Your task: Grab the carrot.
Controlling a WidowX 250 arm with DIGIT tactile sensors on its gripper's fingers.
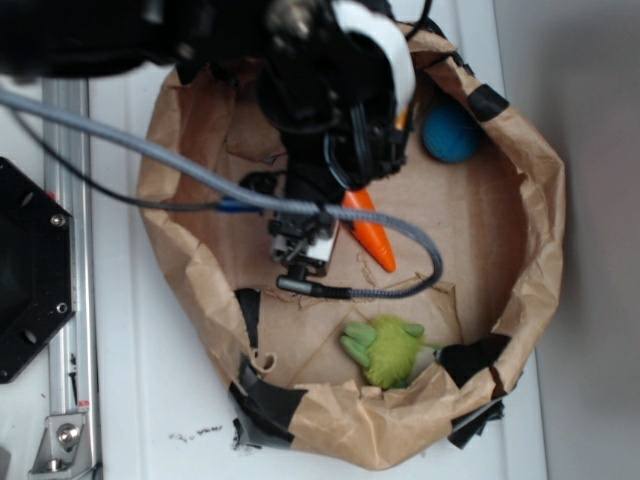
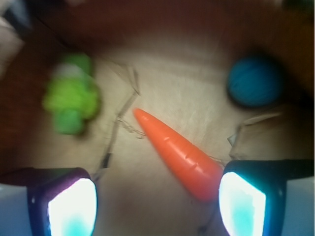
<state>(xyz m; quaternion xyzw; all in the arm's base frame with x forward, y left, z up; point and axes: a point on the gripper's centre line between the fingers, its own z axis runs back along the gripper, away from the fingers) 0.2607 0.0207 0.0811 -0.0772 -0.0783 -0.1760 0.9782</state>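
Gripper (image 2: 157,201) poised above carrot (image 2: 177,152), fingers spread wide, nothing held. Thick end of carrot beside right pad (image 2: 242,204).

Black arm (image 1: 330,110), grey braided cable (image 1: 200,170), white band, dark jaws with glowing white pads (image 2: 74,206)

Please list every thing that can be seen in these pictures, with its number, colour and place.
carrot: one, orange, on the paper floor near the middle; its thick end lies by one finger of the hand, its tip points away.
plush toy: one, light green, by the paper wall.
ball: one, blue, by the opposite wall.
paper bag: one, brown, rolled down into a nest, patched with black tape, on a white table.
metal rail: one, silver, along the table's edge.
cable: one, grey, across the nest.
hand: one, black, open, above the carrot.
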